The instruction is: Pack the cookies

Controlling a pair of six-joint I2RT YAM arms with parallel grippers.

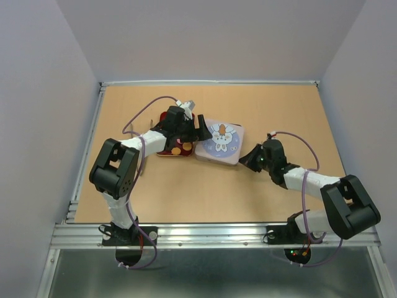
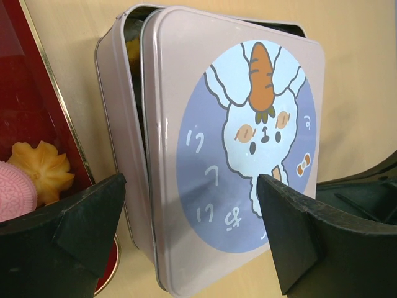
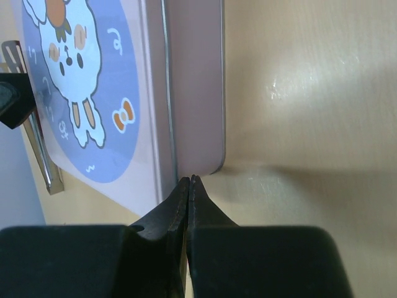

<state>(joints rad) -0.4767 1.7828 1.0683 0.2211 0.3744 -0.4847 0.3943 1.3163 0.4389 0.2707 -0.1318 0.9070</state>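
A pale pink square tin (image 1: 218, 143) stands mid-table; its bunny-and-carrot lid (image 2: 186, 74) lies askew on the base (image 2: 118, 124), leaving a gap along the left side. Cookies (image 1: 177, 149) lie on a red tray (image 1: 162, 149) to the tin's left; the left wrist view shows a yellow one (image 2: 43, 167) and a pink one (image 2: 15, 189). My left gripper (image 1: 197, 128) is open and empty, with its jaws spread over the lid's near edge (image 2: 189, 202). My right gripper (image 1: 250, 159) is shut and empty, its tips (image 3: 190, 180) against the tin's side wall (image 3: 195, 81) at a corner.
The red tray has a gold rim (image 2: 62, 118) and stands just left of the tin. A small metal clip-like piece (image 3: 43, 161) shows beyond the tin in the right wrist view. Raised rails edge the wooden table (image 1: 186, 192).
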